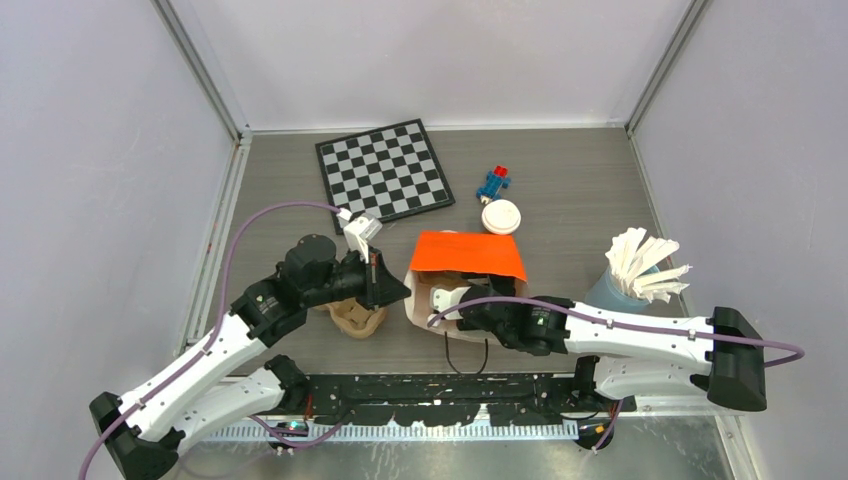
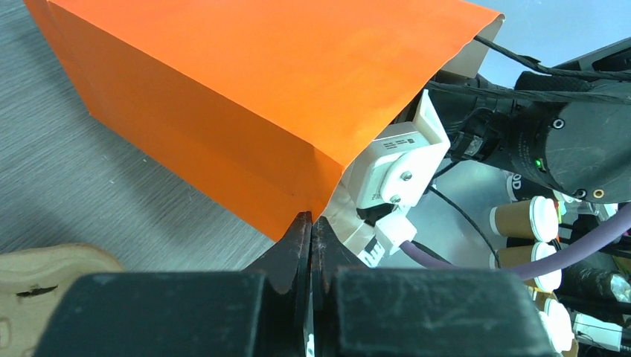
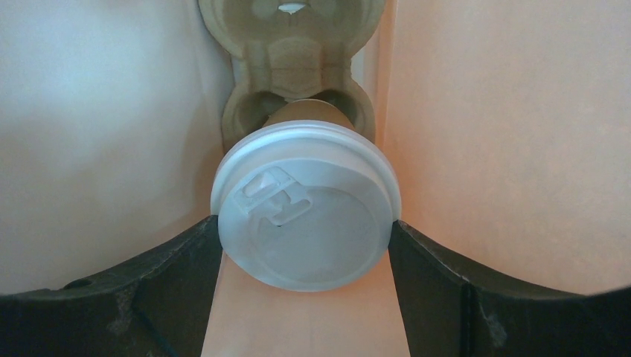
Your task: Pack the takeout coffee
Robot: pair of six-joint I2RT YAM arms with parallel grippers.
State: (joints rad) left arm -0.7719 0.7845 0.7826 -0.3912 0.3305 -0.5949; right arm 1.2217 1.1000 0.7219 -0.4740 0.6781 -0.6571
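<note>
Inside the bag [image 1: 467, 255], a lidded cup [image 3: 305, 204] sits at a pulp tray [image 3: 294, 52]. Another cup [image 1: 500, 216] stands behind the bag, a second tray [image 1: 358, 318] to its left, and a tumbler [image 1: 605, 292] to its right.

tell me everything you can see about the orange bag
The orange bag is paper, orange outside, pale inside, with a creased side fold. It looks to stand on the table, mouth up and tilted toward the arms. The left gripper is shut on the mouth's edge. The right gripper reaches inside gripping a white-lidded cup; a pulp tray lies deeper in.
</note>
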